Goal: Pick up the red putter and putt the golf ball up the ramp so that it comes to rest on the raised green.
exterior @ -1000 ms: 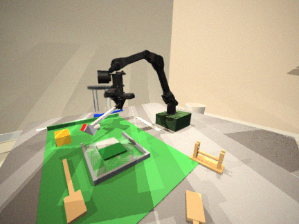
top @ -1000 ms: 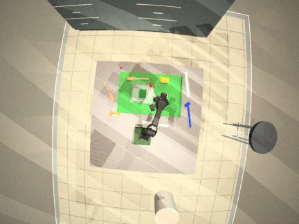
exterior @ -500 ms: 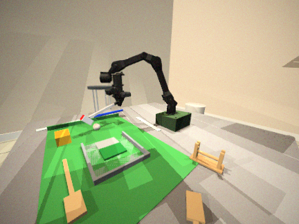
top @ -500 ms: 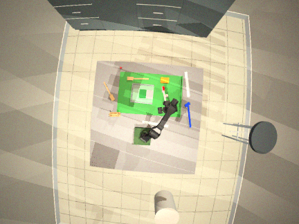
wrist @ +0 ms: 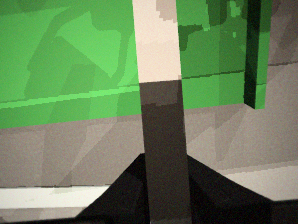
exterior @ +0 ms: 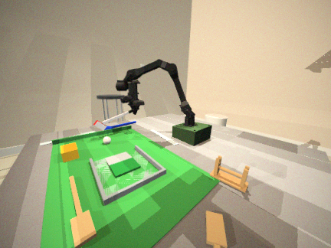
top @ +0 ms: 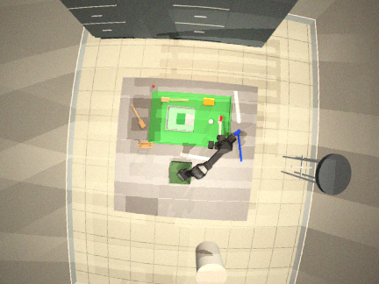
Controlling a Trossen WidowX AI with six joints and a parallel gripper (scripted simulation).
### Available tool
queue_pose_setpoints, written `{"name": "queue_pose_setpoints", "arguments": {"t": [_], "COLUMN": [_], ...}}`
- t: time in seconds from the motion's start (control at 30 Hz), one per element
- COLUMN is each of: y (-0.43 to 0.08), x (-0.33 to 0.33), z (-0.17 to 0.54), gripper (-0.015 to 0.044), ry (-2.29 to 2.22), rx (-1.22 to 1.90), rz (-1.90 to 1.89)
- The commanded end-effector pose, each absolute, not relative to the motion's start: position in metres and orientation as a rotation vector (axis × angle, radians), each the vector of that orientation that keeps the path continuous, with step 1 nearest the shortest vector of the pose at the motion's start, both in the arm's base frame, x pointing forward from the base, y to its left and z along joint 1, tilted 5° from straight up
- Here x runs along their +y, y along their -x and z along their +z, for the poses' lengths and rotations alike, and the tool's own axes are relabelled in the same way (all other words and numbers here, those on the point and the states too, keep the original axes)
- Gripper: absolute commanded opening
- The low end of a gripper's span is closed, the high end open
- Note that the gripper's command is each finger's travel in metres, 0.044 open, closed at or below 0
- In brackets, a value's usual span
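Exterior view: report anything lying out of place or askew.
A tan paddle-shaped piece lies on the green mat, its blade toward the near edge. The pincer holds the red putter slanted, its head low behind the golf ball. Nothing looks spilled or damaged.

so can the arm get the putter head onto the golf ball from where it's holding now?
Probably yes. The end effector is shut on the red putter, whose red head lies just right of the golf ball in the top view. Nothing stands between them on the green mat.
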State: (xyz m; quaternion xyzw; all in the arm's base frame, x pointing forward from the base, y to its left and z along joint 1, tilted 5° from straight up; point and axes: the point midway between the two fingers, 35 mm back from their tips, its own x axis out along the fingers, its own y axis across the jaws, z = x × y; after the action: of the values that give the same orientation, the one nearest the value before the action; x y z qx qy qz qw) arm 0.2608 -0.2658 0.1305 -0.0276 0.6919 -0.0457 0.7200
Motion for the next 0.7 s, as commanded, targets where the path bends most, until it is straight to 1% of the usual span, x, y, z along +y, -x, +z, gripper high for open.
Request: {"name": "queue_pose_setpoints", "arguments": {"t": [0.0,0.27,0.67], "y": [-0.263,-0.265,-0.266], "x": [-0.267,-0.271,-0.272], "z": [0.131,0.099,0.086], "gripper": [0.0,0.0,0.0], "ry": [0.059,0.059,0.059], "rx": [1.512,1.512,1.512], "rz": [-0.107,-0.107,-0.107]}}
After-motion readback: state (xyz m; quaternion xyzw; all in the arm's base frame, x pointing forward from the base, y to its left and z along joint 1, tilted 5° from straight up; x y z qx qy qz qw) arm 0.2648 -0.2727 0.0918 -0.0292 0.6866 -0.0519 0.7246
